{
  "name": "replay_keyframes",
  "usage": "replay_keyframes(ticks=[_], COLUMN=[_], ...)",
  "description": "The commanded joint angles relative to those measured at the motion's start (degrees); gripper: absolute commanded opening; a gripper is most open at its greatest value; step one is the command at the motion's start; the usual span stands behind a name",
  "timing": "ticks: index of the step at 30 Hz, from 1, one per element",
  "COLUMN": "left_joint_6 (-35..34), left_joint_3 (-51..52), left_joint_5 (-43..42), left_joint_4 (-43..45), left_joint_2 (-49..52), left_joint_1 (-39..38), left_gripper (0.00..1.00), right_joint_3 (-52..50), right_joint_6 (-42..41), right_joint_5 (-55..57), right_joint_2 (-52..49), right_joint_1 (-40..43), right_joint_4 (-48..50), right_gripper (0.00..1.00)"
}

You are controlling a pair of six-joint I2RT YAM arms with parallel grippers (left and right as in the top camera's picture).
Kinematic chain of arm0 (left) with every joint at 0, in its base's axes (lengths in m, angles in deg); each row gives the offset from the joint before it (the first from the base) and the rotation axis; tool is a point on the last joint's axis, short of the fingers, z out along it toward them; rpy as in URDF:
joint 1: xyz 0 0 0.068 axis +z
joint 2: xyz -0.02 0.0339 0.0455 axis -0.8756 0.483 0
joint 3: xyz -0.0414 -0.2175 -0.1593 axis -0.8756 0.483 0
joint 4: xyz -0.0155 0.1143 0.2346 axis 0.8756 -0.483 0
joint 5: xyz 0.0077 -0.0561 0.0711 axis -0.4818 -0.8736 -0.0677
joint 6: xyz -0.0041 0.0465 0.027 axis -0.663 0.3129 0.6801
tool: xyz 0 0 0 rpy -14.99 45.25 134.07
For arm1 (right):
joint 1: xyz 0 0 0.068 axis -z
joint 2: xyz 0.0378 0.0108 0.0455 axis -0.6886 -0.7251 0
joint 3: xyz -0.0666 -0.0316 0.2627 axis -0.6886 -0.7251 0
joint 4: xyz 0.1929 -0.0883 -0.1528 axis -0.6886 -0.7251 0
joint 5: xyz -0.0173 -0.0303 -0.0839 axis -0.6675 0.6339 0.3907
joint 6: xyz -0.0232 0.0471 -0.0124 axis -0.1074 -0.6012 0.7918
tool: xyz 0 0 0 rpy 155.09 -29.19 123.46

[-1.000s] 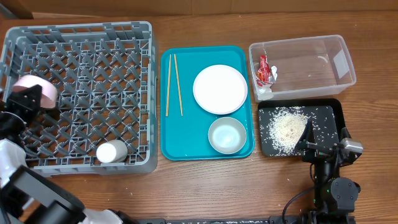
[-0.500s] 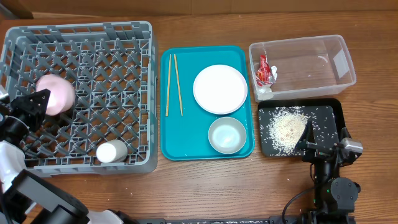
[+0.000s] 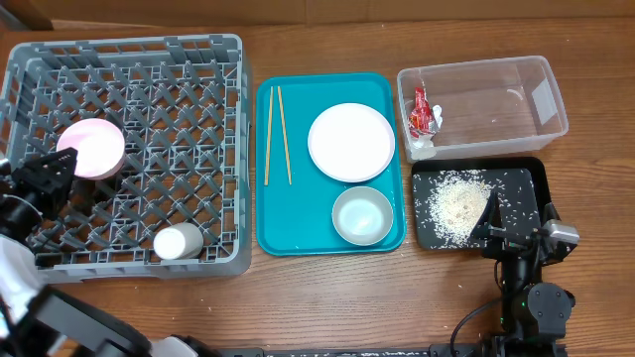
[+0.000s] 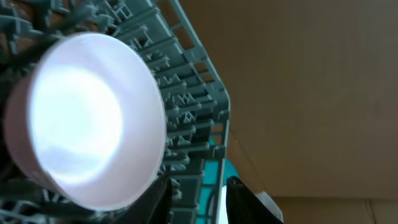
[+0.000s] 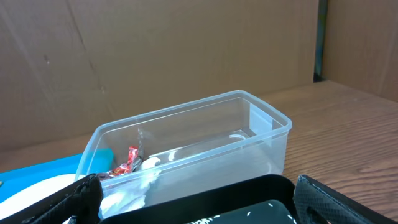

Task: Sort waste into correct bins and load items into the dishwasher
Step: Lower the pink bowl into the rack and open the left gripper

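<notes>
A pale pink bowl (image 4: pixel 84 118) fills the view from 9 o'clock to the centre. It is tipped so its hollow faces the camera, and it is washed out by glare and a little blurred. The grey dish rack (image 4: pixel 186 93) runs behind it from 12 o'clock down towards 6 o'clock, pegs and bars crowding the bowl's rim. At 6 o'clock the left tool (image 4: pixel 198 200) shows its two dark fingers (image 4: pixel 245 198) standing apart. The bowl's lower edge is just beside the 7 o'clock finger; contact is unclear. A sliver of teal tray (image 4: pixel 214 171) shows between them. Brown cardboard (image 4: pixel 311 93) covers the 3 o'clock side.
</notes>
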Motion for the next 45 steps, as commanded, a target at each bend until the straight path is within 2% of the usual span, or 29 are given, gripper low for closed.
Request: replay_keyframes(ticks=[1, 6, 9, 12, 13, 18, 20, 23, 27, 32, 36, 38, 41, 45], left_joint_6=[3.9, 9.4, 10.3, 9.6, 9.6, 12.5, 9.2, 5.6, 3.8, 0.7, -7.6, -11.3, -12.0, -13.0], left_joint_3=[-1.0, -4.7, -7.5, -8.7, -8.7, -8.7, -8.7, -8.7, -8.7, -8.7, -8.6, -8.6, -8.6, -8.6], left_joint_5=[8.0, 31.0, 45.1, 55.6, 56.7, 58.6, 61.4, 61.1, 60.7, 61.0, 61.0, 58.5, 48.8, 43.7], left_joint_4=[-5.3, -18.4, -24.9, -29.7, -30.3, -30.9, -31.3, -31.3, -29.4, -26.8, -27.0, -25.7, -20.8, -17.2], left_joint_2=[-9.0, -17.8, -19.2, -18.4, -17.9, -14.4, -13.1, -11.9, -11.3, -10.6, -9.2, -7.4, -3.4, 1.9], left_joint_1=[-2.8, -9.8, -15.5, -20.6, -21.3, -24.7, -25.0, -24.3, -24.1, -23.7, -20.6, -18.0, -14.7, -14.0], left_gripper=[0.33, 0.38, 0.42, 0.43, 0.43, 0.45, 0.49, 0.49, 0.51, 0.62, 0.69, 0.68, 0.56, 0.53], right_joint_3=[-0.6, -0.6, -0.6, -0.6, -0.6, -0.6, -0.6, -0.6, -0.6, -0.6, -0.6, -0.6, -0.6, -0.6], right_joint_6=[-0.2, -0.2, -0.2, -0.2, -0.2, -0.2, -0.2, -0.2, -0.2, -0.2, -0.2, -0.2, -0.2, -0.2], right_joint_5=[0.3, 0.3, 0.3, 0.3, 0.3, 0.3, 0.3, 0.3, 0.3, 0.3, 0.3, 0.3, 0.3, 0.3], right_joint_2=[0.7, 0.7, 0.7, 0.7, 0.7, 0.7, 0.7, 0.7, 0.7, 0.7, 0.7, 0.7, 0.7, 0.7], right_joint_1=[0.3, 0.3, 0.3, 0.3, 0.3, 0.3, 0.3, 0.3, 0.3, 0.3, 0.3, 0.3, 0.3, 0.3], right_joint_4=[0.3, 0.3, 0.3, 0.3, 0.3, 0.3, 0.3, 0.3, 0.3, 0.3, 0.3, 0.3, 0.3, 0.3], right_gripper=[1.00, 1.00, 1.00, 1.00, 1.00, 1.00, 1.00, 1.00, 1.00, 1.00, 1.00, 1.00, 1.00, 1.00])
